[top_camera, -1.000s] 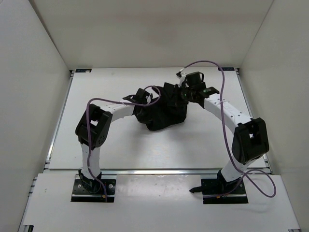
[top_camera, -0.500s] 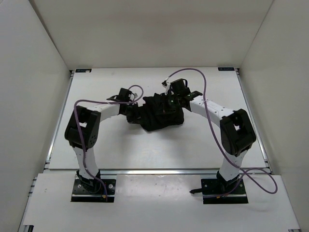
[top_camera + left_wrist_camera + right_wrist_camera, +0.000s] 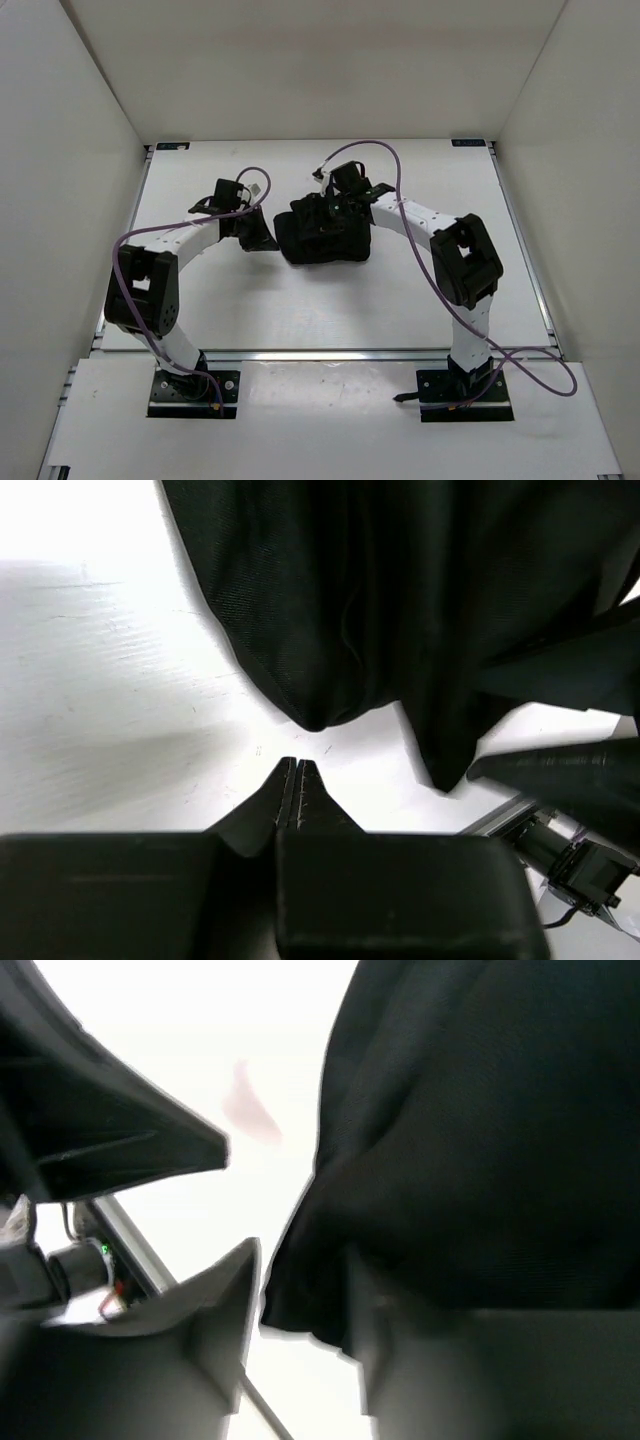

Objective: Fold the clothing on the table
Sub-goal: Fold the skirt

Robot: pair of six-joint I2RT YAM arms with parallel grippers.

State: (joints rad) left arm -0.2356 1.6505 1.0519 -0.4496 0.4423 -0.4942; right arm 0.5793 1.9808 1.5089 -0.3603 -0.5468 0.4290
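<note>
**Inspector:** Well, where did the clothing (image 3: 325, 238) lie?

**Assessor:** In a bunched heap about mid-surface (image 3: 200, 300), somewhat towards the far side. It was crumpled, with no clean fold line showing.

**Inspector:** And each gripper?

**Assessor:** The left gripper (image 3: 297, 780) was fully closed with nothing between its fingers, just beside the heap's left edge. The right gripper (image 3: 305, 1300) stood part-way apart at the heap's far side. Slack cloth hung in the gap, and I judged it not pinched.

**Inspector:** Risks from here?

**Assessor:** With neither gripper holding, the heap could slump and lose whatever layering it had. Closing the right gripper on the bunched folds might catch several layers, and a pull would then drag the whole heap rather than turn one edge. The closed left gripper could also push the hem aside if it advanced.

**Inspector:** Surroundings and obstructions?

**Assessor:** Purple cables (image 3: 385, 150) looped above both wrists, close enough to snag. White walls (image 3: 80, 130) enclosed three sides, and a rail (image 3: 330, 352) ran along the near edge. The arms crowded the heap from both sides.
</note>
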